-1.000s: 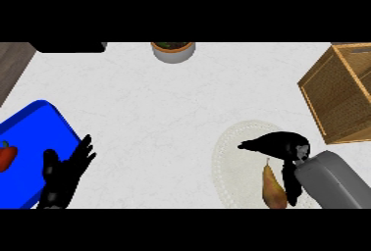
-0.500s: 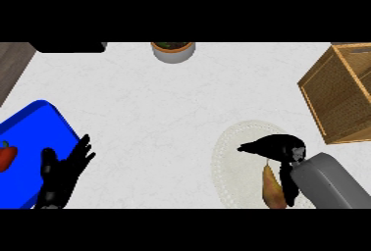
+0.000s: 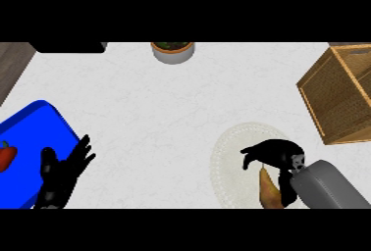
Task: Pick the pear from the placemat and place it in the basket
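— Obs. 1, where is the fruit?
— You'll find the yellow-brown pear (image 3: 270,188) lying on the round whitish woven placemat (image 3: 228,147), at its near right part, with the narrow end pointing away from you.

— Obs. 2, right hand?
— Your black right hand (image 3: 279,152) sits over the mat, just above the pear's narrow end. I cannot tell from this angle how far it is open or whether it has hold of the pear.

— Obs. 3, target?
— The square wicker basket (image 3: 330,98) stands on the white counter (image 3: 167,108) at the right edge, apart from the mat.

— Obs. 4, left side?
— Your left hand (image 3: 62,176) rests with its fingers straight and holds nothing, beside the blue rectangular tray (image 3: 36,122) that carries a red pepper (image 3: 6,156). A grey pot with a green plant (image 3: 172,53) stands at the far edge.
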### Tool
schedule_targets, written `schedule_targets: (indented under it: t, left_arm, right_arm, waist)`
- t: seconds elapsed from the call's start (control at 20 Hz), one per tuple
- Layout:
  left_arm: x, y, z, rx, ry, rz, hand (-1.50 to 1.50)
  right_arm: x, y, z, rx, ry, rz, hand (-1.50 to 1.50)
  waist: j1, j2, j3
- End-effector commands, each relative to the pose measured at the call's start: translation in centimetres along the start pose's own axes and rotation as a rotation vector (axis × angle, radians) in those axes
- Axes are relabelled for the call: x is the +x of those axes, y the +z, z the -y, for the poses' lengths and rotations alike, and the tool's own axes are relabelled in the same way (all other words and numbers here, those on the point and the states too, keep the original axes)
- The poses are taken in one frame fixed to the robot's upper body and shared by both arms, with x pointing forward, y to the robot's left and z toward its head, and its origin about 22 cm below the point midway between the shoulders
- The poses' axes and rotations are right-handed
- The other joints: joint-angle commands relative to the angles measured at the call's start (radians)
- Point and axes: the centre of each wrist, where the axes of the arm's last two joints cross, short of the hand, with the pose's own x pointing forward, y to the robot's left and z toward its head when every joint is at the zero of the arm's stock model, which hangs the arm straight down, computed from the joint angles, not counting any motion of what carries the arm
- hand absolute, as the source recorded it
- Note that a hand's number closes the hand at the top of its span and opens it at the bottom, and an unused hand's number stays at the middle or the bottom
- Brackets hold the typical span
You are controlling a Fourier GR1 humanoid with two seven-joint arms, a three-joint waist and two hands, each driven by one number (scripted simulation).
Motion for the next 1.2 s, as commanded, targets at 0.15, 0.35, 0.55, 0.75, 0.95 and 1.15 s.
schedule_targets:
  t: [0.15,0.35,0.55,0.75,0.95,1.15]
  left_arm:
    - [-1.0,0.3,-0.8,0.001,-0.007,-0.053,0.0]
    - [-1.9,-1.3,-0.7,0.002,-0.006,-0.064,0.0]
    - [-2.0,0.8,-1.1,0.048,0.041,-0.074,0.0]
    - [-2.1,1.8,-1.2,0.033,0.028,-0.079,0.0]
    - [-2.0,0.6,-1.4,0.032,0.018,-0.058,0.0]
    - [-1.6,1.4,-1.0,0.057,0.009,-0.064,0.0]
  right_arm:
    - [-1.8,-1.1,-1.4,-0.017,0.107,0.04,1.5]
    - [0.0,0.4,-1.0,-0.128,0.105,0.0,1.5]
    - [1.6,2.0,-4.5,-0.445,0.051,-0.187,1.5]
    - [3.3,3.2,-8.1,-0.602,0.018,-0.277,1.5]
    - [6.2,4.6,-8.4,-0.778,0.001,-0.279,1.5]
    - [7.8,7.9,-7.4,-0.952,-0.263,-0.145,1.5]
  waist:
    - [0.006,0.015,-0.002]
    - [-0.009,0.013,-0.003]
    - [-0.065,-0.004,-0.003]
    - [-0.04,0.003,-0.002]
    - [-0.029,0.009,-0.003]
    - [-0.039,0.005,-0.002]
